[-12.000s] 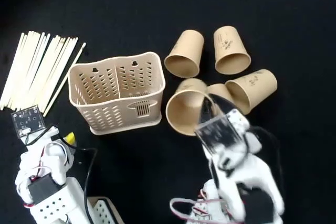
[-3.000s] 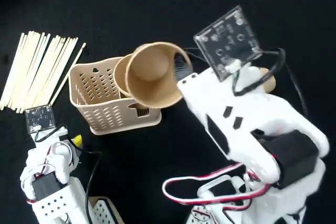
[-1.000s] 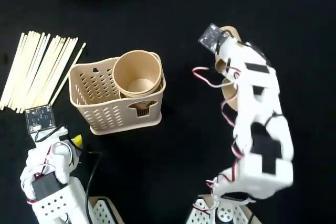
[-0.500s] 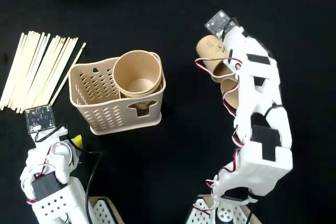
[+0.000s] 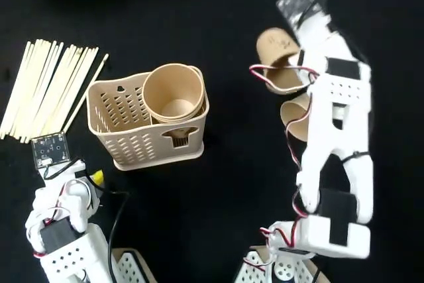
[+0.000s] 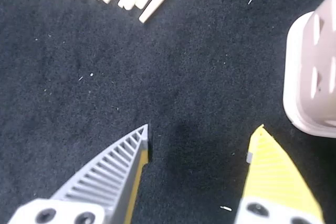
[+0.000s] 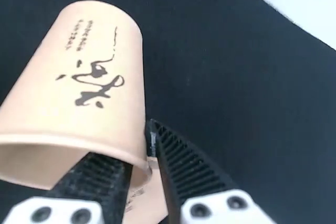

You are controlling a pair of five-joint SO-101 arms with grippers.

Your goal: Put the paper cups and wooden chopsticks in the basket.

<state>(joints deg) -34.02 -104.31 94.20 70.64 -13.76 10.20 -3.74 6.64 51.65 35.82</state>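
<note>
In the high view, the right side of the desk (image 5: 225, 24) is being crossed by the right arm (image 5: 334, 117), and the paper cups beneath it are being partly covered. A gripped cup (image 5: 277, 57) is being shown on its side at the arm's far end. A second cup (image 5: 297, 118) is being cut off by the white links, and whether more are lying underneath cannot be told. Three nested cups (image 5: 173, 94) are being kept upright in the right half of the basket (image 5: 132, 140). The wooden chopsticks (image 5: 46, 91) are being left fanned on the desk, left of the basket and apart from it. The left arm (image 5: 59, 220) is being seen at the near left.

In the left wrist view, the left hand (image 6: 202, 129) is being held wide open above bare cloth. The chopstick ends and a basket corner are being cut off at the edges.

In the right wrist view, the right hand (image 7: 144, 145) is being kept pinched on the gripped cup's rim. One finger is being hidden inside the mouth and the other is being pressed against the outer wall. Whether the cup is touching the desk cannot be told.

Against half a second earlier, the gripped cup is being found slightly farther right. The basket, chopsticks and left arm are being found unchanged.
</note>
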